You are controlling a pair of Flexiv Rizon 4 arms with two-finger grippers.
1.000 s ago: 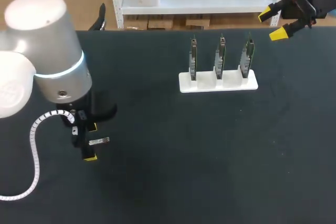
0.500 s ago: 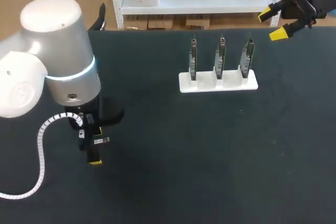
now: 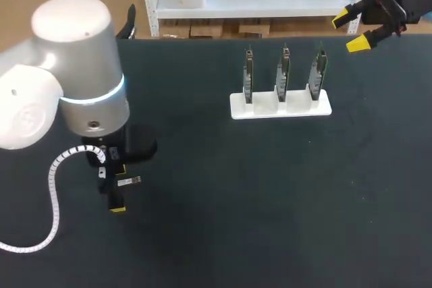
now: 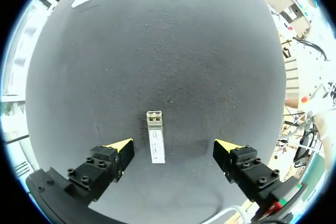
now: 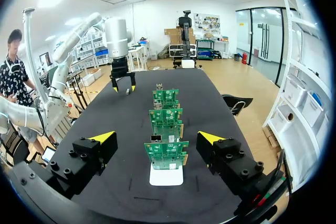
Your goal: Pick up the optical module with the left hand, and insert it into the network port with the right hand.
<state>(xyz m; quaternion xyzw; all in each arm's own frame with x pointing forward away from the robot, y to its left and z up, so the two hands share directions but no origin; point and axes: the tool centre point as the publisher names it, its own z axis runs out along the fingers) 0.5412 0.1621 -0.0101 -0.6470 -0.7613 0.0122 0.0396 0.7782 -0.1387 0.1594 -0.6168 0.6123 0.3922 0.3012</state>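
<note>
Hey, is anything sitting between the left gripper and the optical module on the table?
Nothing visible does. The optical module lies flat on the table between the open fingers of the left gripper, touching neither.

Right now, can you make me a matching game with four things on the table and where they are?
Things:
1. optical module
2. left gripper
3. right gripper
4. white stand

Places:
A. holds three green boards upright
B. open, by the table's far right corner
C. lying flat on the black table
D. open, one finger on each side of the module

Pairs: 1-C, 2-D, 3-B, 4-A
</note>
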